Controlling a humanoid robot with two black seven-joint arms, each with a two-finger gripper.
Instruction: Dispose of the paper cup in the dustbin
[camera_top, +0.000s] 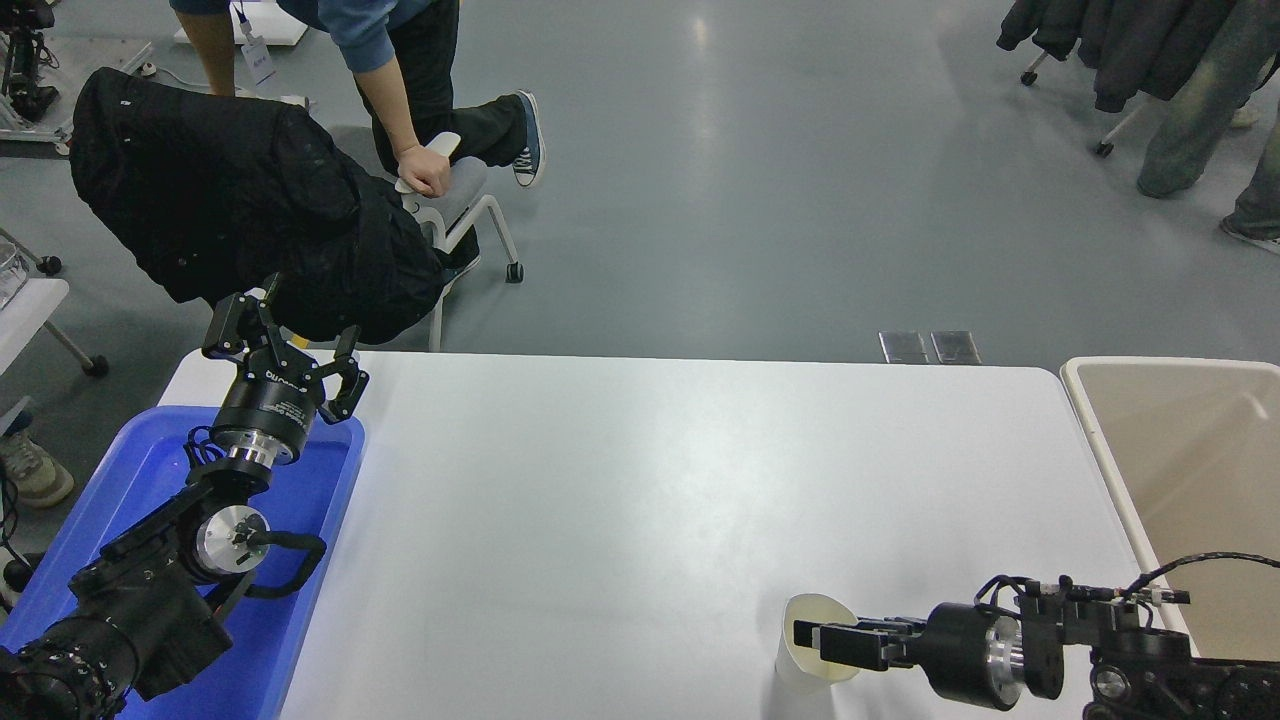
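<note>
The paper cup (800, 655) stands upright near the table's front edge, right of centre, white outside and cream inside. My right gripper (812, 636) comes in slanting down from the right and reaches over the cup's mouth, hiding its right rim. Whether it grips the cup cannot be told from this view. The dustbin (1095, 440), beige with a thick pale rim, stands against the table's right end, to the right of the cup. My left gripper (285, 345) is open and empty, parked over the far end of the blue tray at the lower left.
A shallow blue tray (330, 480) lies at the table's left edge under my left arm. Beyond the table's far left corner a person leans on a wheeled chair (465, 205) draped with a black jacket (240, 190). The white table (640, 500) is between tray and bin.
</note>
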